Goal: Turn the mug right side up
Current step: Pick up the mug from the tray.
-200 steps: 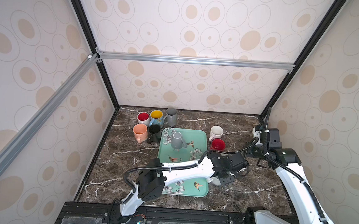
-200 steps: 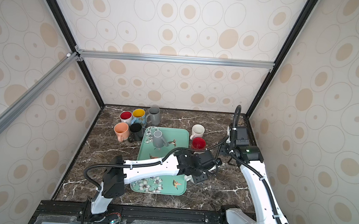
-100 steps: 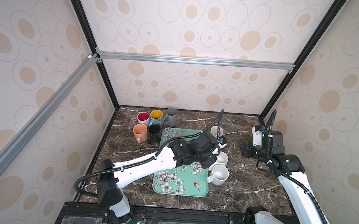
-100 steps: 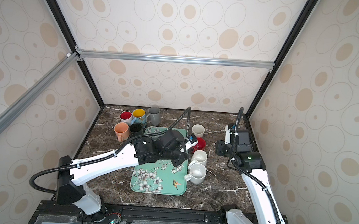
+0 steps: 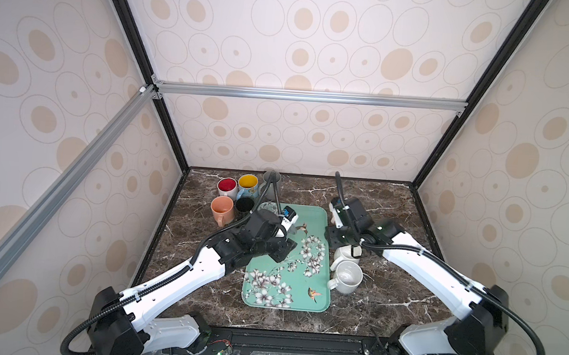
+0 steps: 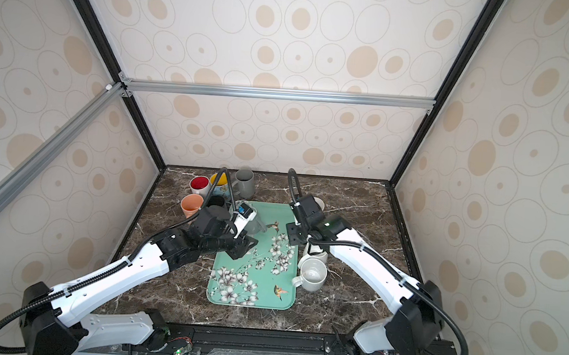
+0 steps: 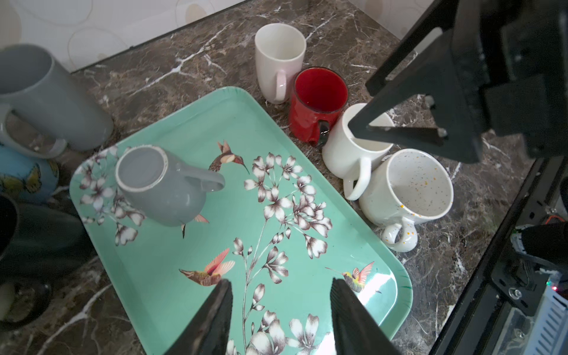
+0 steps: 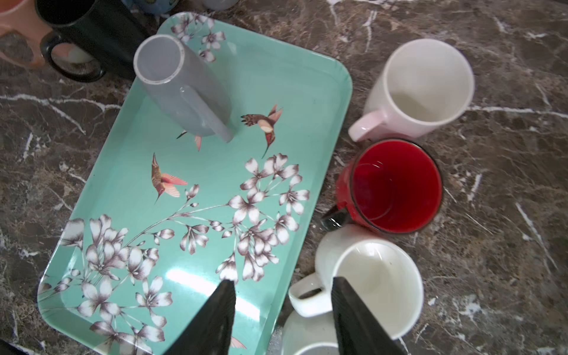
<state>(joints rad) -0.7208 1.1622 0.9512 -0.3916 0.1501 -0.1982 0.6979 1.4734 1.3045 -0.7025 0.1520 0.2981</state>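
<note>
Evidently unfinished. At the left of the worktop (image 5: 388,295) stands a cluster of upright mugs (image 5: 246,191). Beside it, at a far corner of the tray (image 7: 147,261), the grey mug (image 7: 159,184) rests rim-down, untouched. The left end effector (image 7: 281,281) hovers over the tray, jaws parted and empty. Right of the tray stand four upright mugs (image 7: 341,153). The right end effector (image 8: 282,280) hangs above them, likewise parted and empty. Grasping and inverting are not yet done.

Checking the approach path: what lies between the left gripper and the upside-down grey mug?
Nothing stands there. In the left wrist view, only bare printed tray separates the left gripper from the grey mug.
</note>
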